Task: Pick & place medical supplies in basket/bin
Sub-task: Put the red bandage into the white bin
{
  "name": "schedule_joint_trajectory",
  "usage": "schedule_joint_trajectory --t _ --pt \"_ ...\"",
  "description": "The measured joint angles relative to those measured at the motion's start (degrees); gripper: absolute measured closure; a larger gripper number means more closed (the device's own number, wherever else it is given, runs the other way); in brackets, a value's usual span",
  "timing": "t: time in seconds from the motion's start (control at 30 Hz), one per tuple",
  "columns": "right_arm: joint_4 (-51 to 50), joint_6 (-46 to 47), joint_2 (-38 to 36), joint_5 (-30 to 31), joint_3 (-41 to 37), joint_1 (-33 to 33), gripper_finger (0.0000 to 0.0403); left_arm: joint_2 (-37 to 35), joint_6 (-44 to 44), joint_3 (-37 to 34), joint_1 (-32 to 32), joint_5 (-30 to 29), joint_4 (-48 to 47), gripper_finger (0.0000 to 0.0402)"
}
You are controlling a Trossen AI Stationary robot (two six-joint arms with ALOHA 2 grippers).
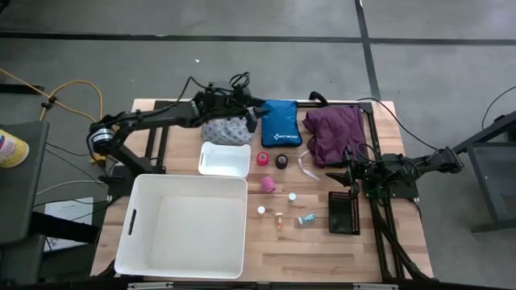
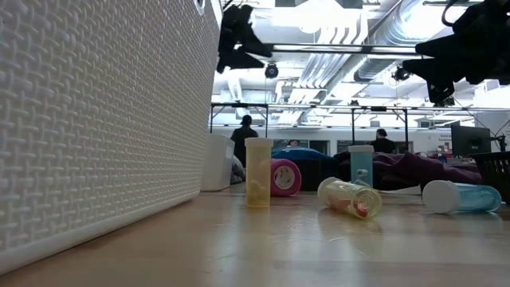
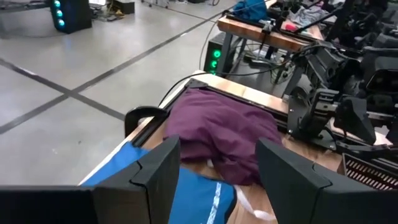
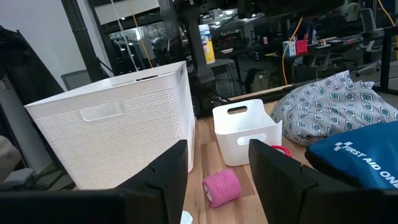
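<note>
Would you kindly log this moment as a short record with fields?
left gripper: open, above the blue pouch and patterned cloth
right gripper: open, beside the purple cloth
bins: large white bin, small white bin, both holding no supplies
loose on table: pink tape roll, black tape roll, vials

Both arms were matte black, built of blocky jointed segments with black cables looped along them. The left arm's black two-fingered claw [image 3: 217,180] had broad, flat, angular fingers; the right arm's matching black claw [image 4: 214,180] looked the same.
</note>
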Motion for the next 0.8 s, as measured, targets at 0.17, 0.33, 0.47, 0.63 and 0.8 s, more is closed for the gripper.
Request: schedule_joint_trajectory --t 0.17,0.33,0.47,0.63,0.8 --pt "0.0 0.0 0.0 0.0 0.0 0.0 0.0245 4.3 0.5 4.6 -1.3 0.0 -0.1 0.0199" --pt "0.0 0.0 0.0 0.0 0.0 0.0 0.0245 8.5 1.3 9.0 -2.2 0.0 -0.2 0.0199" --pt "0.0 0.0 0.0 0.0 0.0 0.0 0.0245 11.4 1.5 12.6 -2.6 0.0 -0.8 0.0199" --pt "0.0 0.0 0.0 0.0 0.0 0.0 0.0245 14.5 2.1 17.5 -3.1 -0.1 -3.6 0.0199" --pt "0.0 0.0 0.0 0.0 0.0 0.0 0.0245 15.6 3.0 20.0 -3.3 0.0 -4.1 0.0199"
